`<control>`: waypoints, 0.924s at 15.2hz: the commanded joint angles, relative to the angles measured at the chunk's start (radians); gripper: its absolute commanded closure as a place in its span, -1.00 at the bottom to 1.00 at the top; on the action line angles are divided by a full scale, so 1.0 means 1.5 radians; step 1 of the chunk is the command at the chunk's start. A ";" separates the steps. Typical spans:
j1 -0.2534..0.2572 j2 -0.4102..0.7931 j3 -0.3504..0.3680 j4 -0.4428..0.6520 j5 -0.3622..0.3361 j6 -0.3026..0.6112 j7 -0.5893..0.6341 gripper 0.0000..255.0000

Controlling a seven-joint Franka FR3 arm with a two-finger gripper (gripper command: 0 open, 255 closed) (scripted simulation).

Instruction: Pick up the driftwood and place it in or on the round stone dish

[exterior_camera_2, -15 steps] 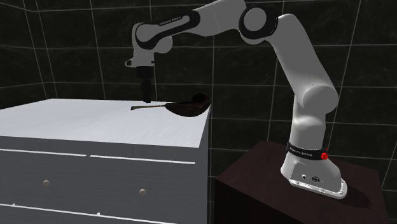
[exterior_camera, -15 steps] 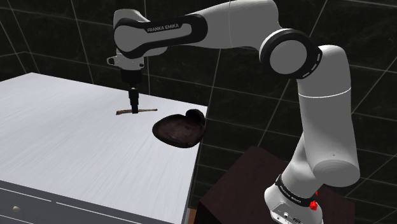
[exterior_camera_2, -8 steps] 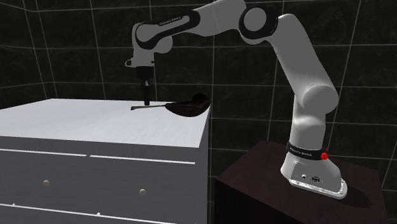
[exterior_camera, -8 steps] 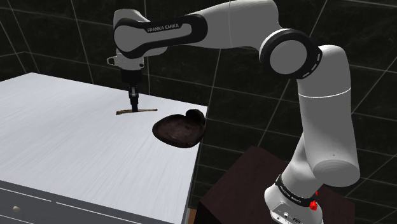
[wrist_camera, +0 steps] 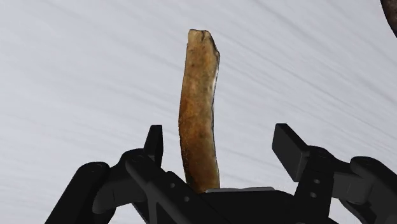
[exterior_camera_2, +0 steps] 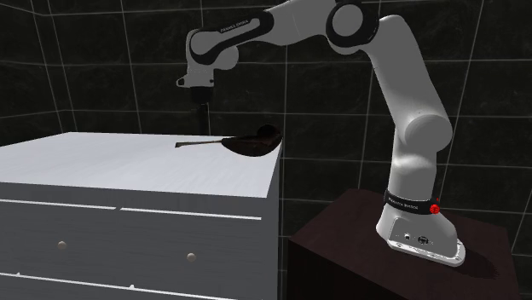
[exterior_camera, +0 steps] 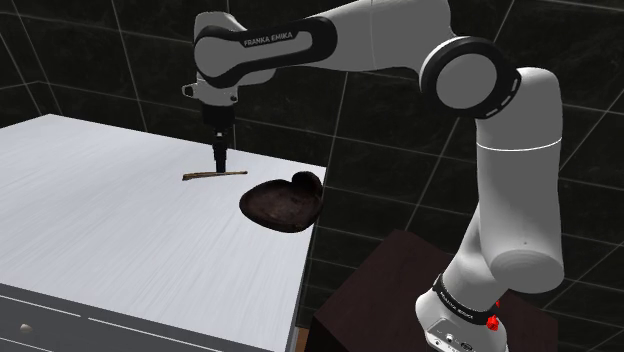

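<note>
lying flat on the white worktop [exterior_camera: 100, 220]: driftwood [exterior_camera: 214, 175] [exterior_camera_2: 198, 143] [wrist_camera: 199, 108], one slim brown stick, its near end just beside the dish; whether it touches the rim cannot be told. dish [exterior_camera: 283, 202] [exterior_camera_2: 251, 142]: round, dark brown, shallow, set at the worktop's edge. end effector [exterior_camera: 219, 163] [exterior_camera_2: 203, 121] [wrist_camera: 219, 141]: black, pointing down, poised just above the driftwood on the stick's side of the dish, fingers [wrist_camera: 154, 137] spread wide, gripping nothing; the stick passes between them untouched. drawers [exterior_camera_2: 190, 255] with small knobs beneath the dish's worktop
</note>
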 commanded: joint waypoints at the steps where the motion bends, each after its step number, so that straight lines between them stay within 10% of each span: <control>1: -0.014 -0.038 -0.011 -0.048 0.007 0.024 0.014 -1.00; 14: -0.013 -0.034 -0.013 -0.108 0.009 0.091 0.017 -1.00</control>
